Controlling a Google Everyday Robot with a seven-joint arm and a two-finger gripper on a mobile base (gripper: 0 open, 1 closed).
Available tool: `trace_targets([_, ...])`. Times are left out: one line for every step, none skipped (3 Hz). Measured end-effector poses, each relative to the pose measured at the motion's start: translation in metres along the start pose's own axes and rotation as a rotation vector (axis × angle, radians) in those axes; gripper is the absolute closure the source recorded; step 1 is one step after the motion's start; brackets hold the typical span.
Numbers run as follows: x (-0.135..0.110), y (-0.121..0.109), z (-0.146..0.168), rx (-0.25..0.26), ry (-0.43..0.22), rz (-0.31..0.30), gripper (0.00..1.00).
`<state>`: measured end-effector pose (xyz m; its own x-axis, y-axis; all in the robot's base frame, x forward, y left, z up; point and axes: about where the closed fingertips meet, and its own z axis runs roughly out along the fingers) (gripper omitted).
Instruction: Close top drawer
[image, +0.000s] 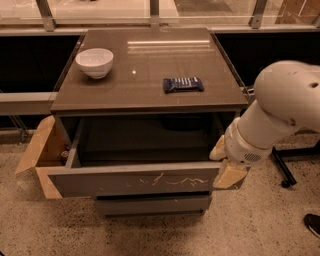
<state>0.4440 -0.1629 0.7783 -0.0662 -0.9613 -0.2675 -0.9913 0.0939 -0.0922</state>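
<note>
The top drawer (145, 181) is pulled out of the grey cabinet. Its flat front panel bears pale whitish scratches across the middle, and its interior is deep and dark. My gripper (223, 162), cream-coloured on the end of a thick white arm (280, 105), is at the right end of the drawer front, overlapping its right corner. Whether it touches the panel I cannot tell.
A white bowl (94, 62) and a dark blue packet (183, 84) lie on the cabinet top (145, 55). A plain grey lower drawer (152, 204) sits beneath. An open cardboard box (37, 150) stands against the cabinet's left side. A black stand leg (282, 172) is at the right on speckled floor.
</note>
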Motion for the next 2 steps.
trace_targets([0.000, 0.005, 0.035, -0.026, 0.024, -0.026, 0.69])
trace_targets([0.003, 0.003, 0.071, -0.040, 0.033, -0.029, 0.93])
